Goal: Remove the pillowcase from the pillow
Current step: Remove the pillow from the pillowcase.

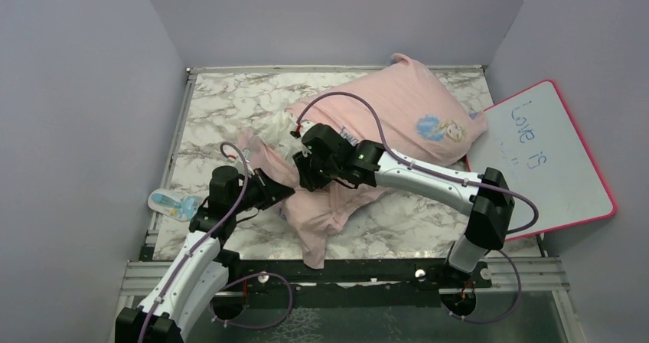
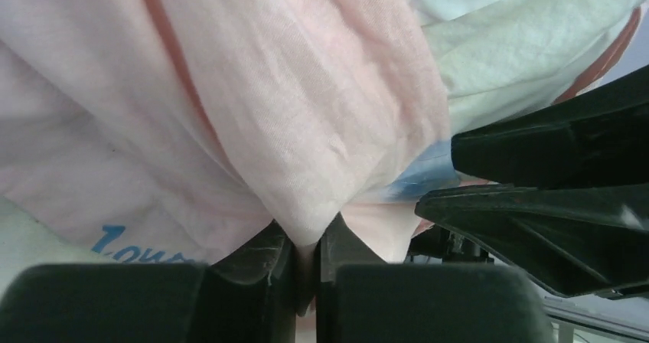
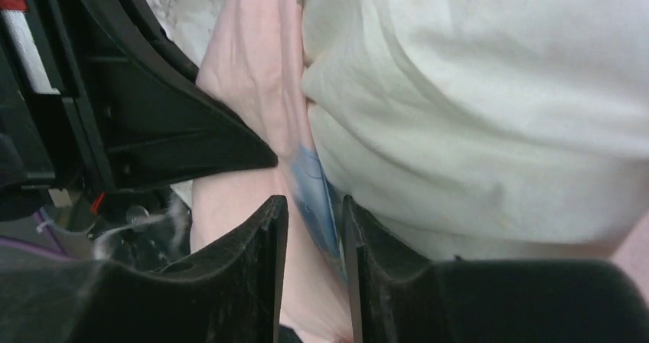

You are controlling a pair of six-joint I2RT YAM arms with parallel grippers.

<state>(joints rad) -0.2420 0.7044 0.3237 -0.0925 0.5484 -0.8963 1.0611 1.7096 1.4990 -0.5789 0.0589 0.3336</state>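
Note:
The pillowcase (image 1: 398,106), pale pink with a small princess print, covers the pillow on the marble table (image 1: 222,106). Its open end trails toward the front edge. The white pillow (image 1: 277,125) pokes out at that end, and shows in the right wrist view (image 3: 474,90) and left wrist view (image 2: 520,44). My left gripper (image 1: 279,190) (image 2: 306,243) is shut on a fold of pillowcase (image 2: 306,129). My right gripper (image 1: 306,163) (image 3: 314,213) is just beside it. Its jaws stand apart, with the pillowcase's pink and blue edge (image 3: 310,182) running between them.
A pink-framed whiteboard (image 1: 547,155) leans at the right edge of the table. A small blue and white item (image 1: 172,204) lies at the left front edge. Grey walls close in three sides. The two grippers are nearly touching; the right one's fingers (image 2: 551,197) show in the left wrist view.

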